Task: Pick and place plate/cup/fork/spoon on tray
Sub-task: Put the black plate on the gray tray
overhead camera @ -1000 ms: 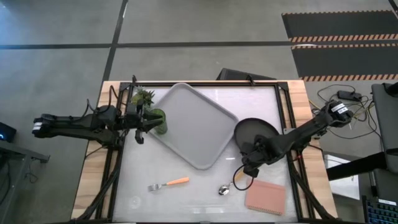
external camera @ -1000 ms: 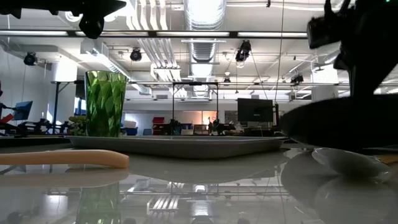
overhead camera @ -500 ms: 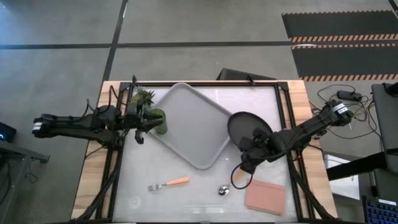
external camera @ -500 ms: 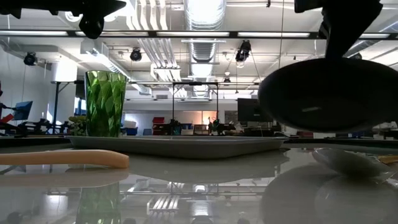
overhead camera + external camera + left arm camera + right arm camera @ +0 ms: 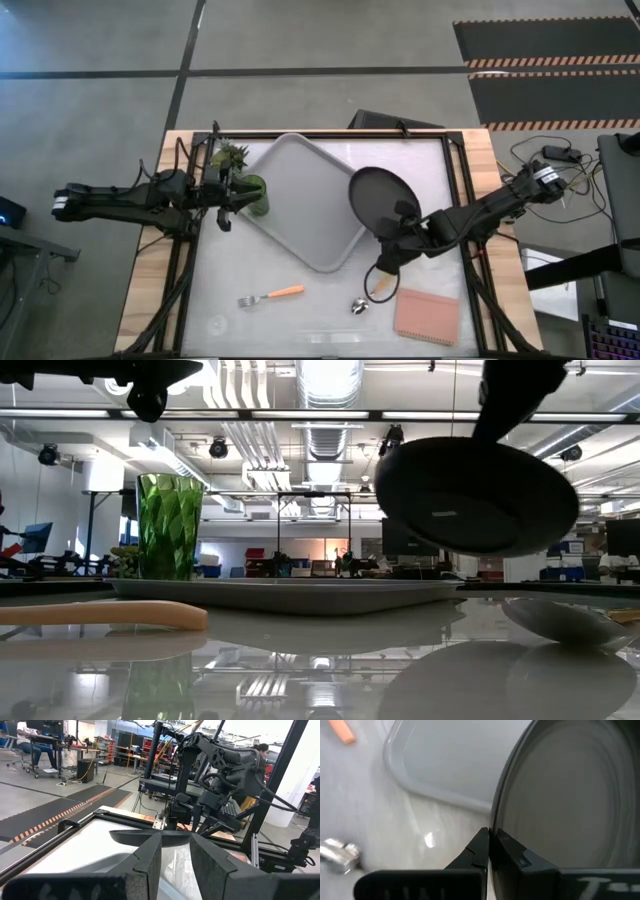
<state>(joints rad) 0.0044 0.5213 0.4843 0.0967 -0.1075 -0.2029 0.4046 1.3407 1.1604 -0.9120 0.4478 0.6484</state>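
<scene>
Now your right gripper point(image 5: 398, 243) is pinching the rim of the round matte-black plate point(image 5: 377, 198), lifted over the tray's point(image 5: 300, 200) right edge. Your left gripper point(image 5: 229, 197) is waiting by the cup point(image 5: 251, 195), fingers narrowly parted.

Plate point(image 5: 380, 200): matte black to dark grey, plain. Tray point(image 5: 300, 200): light grey, plain. Cup point(image 5: 170, 526): translucent green with a leaf-like ribbed pattern. Fork point(image 5: 270, 295): silver head, orange handle. Spoon point(image 5: 361, 305): shiny silver bowl. Pad point(image 5: 427, 315): pink. Potted plant point(image 5: 230, 157): green, spiky. Table point(image 5: 143, 290) edge: pale wood; surface glossy white-grey. Both arms dark
</scene>
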